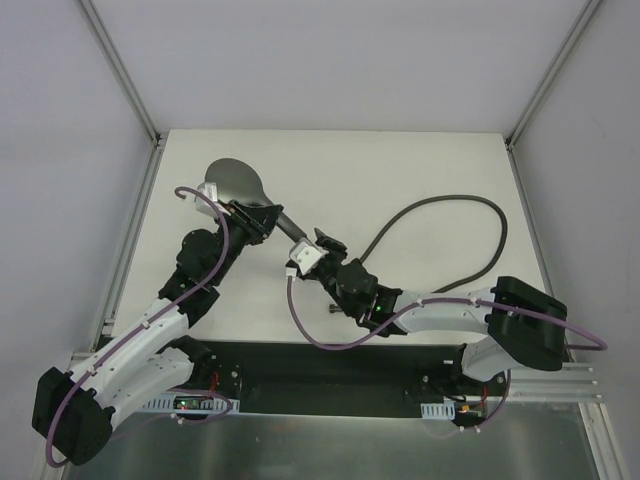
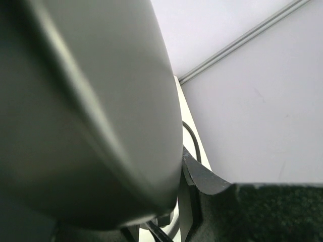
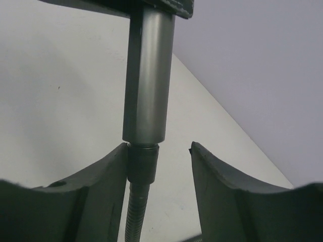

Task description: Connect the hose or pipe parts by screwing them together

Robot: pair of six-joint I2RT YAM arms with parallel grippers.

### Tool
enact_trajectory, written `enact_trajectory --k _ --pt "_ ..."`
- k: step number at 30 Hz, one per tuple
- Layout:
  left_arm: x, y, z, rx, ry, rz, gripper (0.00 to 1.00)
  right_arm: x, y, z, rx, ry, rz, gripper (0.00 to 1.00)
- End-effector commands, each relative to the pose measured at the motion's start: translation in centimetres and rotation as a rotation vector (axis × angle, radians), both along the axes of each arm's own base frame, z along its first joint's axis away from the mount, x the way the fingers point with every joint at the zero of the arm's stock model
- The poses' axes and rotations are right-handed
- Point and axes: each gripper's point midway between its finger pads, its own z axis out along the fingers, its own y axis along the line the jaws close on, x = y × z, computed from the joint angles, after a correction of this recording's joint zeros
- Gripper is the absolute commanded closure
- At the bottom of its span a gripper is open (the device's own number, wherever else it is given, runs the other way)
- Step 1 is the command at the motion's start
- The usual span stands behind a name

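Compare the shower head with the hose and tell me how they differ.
Shape: the shower head is a broad round face tapering to a handle; the hose is long and thin.
Surface: the shower head's handle is smooth, the hose ribbed.
Pose: the shower head is clamped in the left gripper; the hose lies looped on the table.
Both are grey and meet end to end.

Enclosure. White matte tabletop [image 1: 420, 165], rectangular, under soft even light. Pale lilac-grey wall panels on three sides: left panel [image 1: 60, 150], rear panel [image 1: 330, 60], right panel [image 1: 590, 200]. Aluminium corner posts [image 1: 120, 70] at both rear corners. Black base plate [image 1: 330, 362] and silver slotted rail [image 1: 565, 385] along the near edge.
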Motion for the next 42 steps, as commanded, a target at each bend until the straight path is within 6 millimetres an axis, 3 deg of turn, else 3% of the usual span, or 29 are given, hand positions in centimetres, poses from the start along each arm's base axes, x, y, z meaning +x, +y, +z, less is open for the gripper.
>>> enact_trajectory --k 1,3,4,7,8,9,11,12,13,14,17,18,20,22,23,24,26,27,33,36,40,42 --pt "-0.4 0.3 4.2 -0.140 -0.057 0.006 1.00 0.4 1.0 3.6 0.101 -0.055 -0.013 0.58" --pt "-0.5 0.2 4.2 -0.141 -0.053 0.001 1.00 0.3 1.4 3.5 0.106 -0.043 0.006 0.69" --pt "-0.6 0.2 4.3 -0.143 -0.053 -0.002 1.00 0.3 1.4 3.6 0.114 -0.036 0.009 0.84" --pt "-0.7 0.1 4.5 -0.118 -0.074 -0.014 1.00 0.1 1.3 3.8 0.151 0.002 0.055 0.99" --pt "-0.7 -0.1 4.4 -0.075 -0.106 -0.025 1.00 -0.3 1.7 3.9 0.160 0.014 0.110 0.99" --pt "-1.0 -0.4 5.8 -0.071 -0.189 -0.048 1.00 -0.1 1.3 3.1 0.176 0.060 0.124 0.99" --pt "-1.9 -1.8 4.9 0.015 -0.280 -0.143 1.00 -1.2 1.8 3.8 0.226 0.111 0.243 0.99" --pt "-2.5 -2.0 6.3 0.003 -0.364 -0.163 1.00 -0.6 1.2 3.0 0.226 0.154 0.259 0.99" --pt "-2.4 -2.6 5.3 0.025 -0.371 -0.193 1.00 -1.1 1.2 3.4 0.286 0.222 0.308 0.99" --pt "-3.6 -3.7 5.5 0.055 -0.437 -0.277 1.00 -2.5 2.1 3.2 0.285 0.272 0.423 0.99" --pt "-4.8 -4.7 5.7 0.061 -0.582 -0.351 1.00 -3.5 2.1 2.7 0.321 0.370 0.533 0.99" --pt "-4.8 -4.7 5.5 0.058 -0.598 -0.346 1.00 -3.0 1.7 2.8 0.348 0.384 0.540 0.99" --pt "-4.8 -4.4 5.4 0.056 -0.655 -0.324 1.00 -4.3 1.4 2.1 0.385 0.474 0.635 0.99" --pt "-4.8 -4.7 4.9 0.071 -0.677 -0.335 1.00 -3.4 0.5 2.3 0.427 0.490 0.665 0.99" --pt "-5.1 -4.8 5.2 0.078 -0.714 -0.342 1.00 -4.7 0.3 1.7 0.440 0.561 0.738 0.99" --pt "-5.4 -5.2 5.1 0.087 -0.730 -0.368 1.00 -3.7 -0.4 2.4 0.471 0.542 0.742 0.99" --pt "-5.3 -6.0 4.9 0.105 -0.760 -0.404 1.00 -4.4 -1.1 1.8 0.481 0.592 0.834 0.99" --pt "-5.5 -6.0 5.2 0.102 -0.787 -0.410 1.00 -4.0 -1.7 2.6 0.532 0.618 0.851 0.99" --pt "-4.5 -7.0 4.6 0.132 -0.792 -0.431 1.00 -4.4 -2.2 2.0 0.547 0.728 0.957 0.99" --pt "-3.5 -7.0 4.5 0.149 -0.776 -0.402 1.00 -3.7 -2.3 1.1 0.554 0.751 0.920 0.91" --pt "-1.9 -6.9 3.8 0.186 -0.704 -0.356 1.00 -2.9 -3.1 -0.6 0.563 0.745 0.815 0.52" --pt "-0.8 -6.1 3.4 0.196 -0.663 -0.290 1.00 -2.3 -3.6 -1.0 0.571 0.730 0.751 0.43"
